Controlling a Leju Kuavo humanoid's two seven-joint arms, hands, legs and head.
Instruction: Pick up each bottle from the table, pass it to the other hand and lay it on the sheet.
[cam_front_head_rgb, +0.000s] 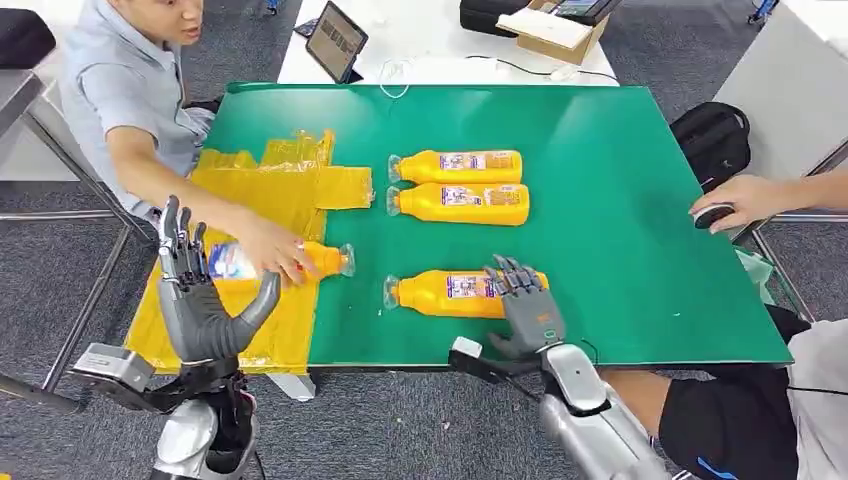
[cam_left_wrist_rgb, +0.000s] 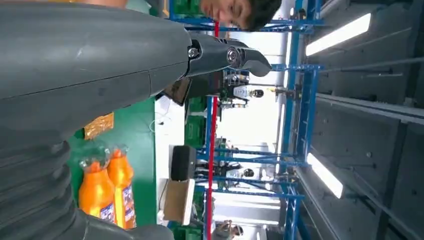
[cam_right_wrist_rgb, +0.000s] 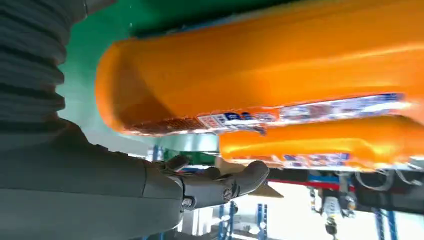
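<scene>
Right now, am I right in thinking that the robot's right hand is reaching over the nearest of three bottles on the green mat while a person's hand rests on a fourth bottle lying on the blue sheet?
Nearly: the sheet is yellow, not blue, as the head view shows. The rest stands: the right hand reaches over the nearest bottle, and the person's hand rests on the fourth bottle there.

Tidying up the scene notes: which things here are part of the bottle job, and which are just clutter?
Job: near bottle under the right hand; two far bottles; bottle on the sheet; yellow sheet; left hand.

Clutter: tablet; cardboard box; black backpack.
</scene>
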